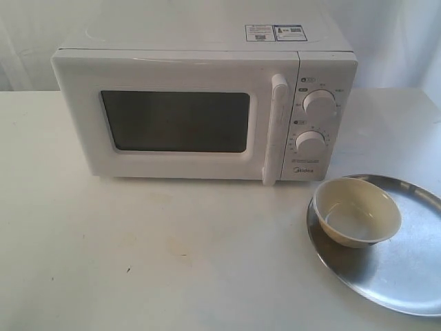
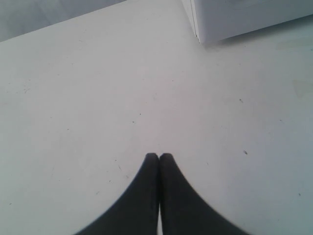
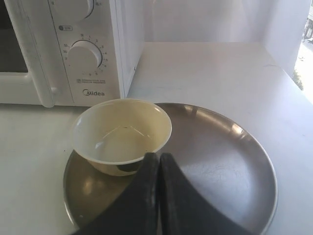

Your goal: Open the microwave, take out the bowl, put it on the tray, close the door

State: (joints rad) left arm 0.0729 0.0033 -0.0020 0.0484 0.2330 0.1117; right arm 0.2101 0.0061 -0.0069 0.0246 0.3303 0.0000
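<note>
Door [image 1: 179,121] closed, bowl [image 1: 357,212] sitting on tray [image 1: 406,269].
Left claw [image 2: 159,157] over surface [image 2: 98,98], right claw [image 3: 159,156] short of tray, facing bowl, both pressed together.

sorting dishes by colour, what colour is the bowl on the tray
Cream-beige bowl, clearest in right wrist view.

The brand name "Midea" stands in grey on the control panel [image 3: 63,78] of the microwave [image 1: 193,117], just beneath the lower knob [image 3: 85,55]; small numerals ring that knob, too fine to read with certainty. Two stickers [image 1: 274,32] lie on the microwave's top, toward its front edge; their print is too small to read.
</note>
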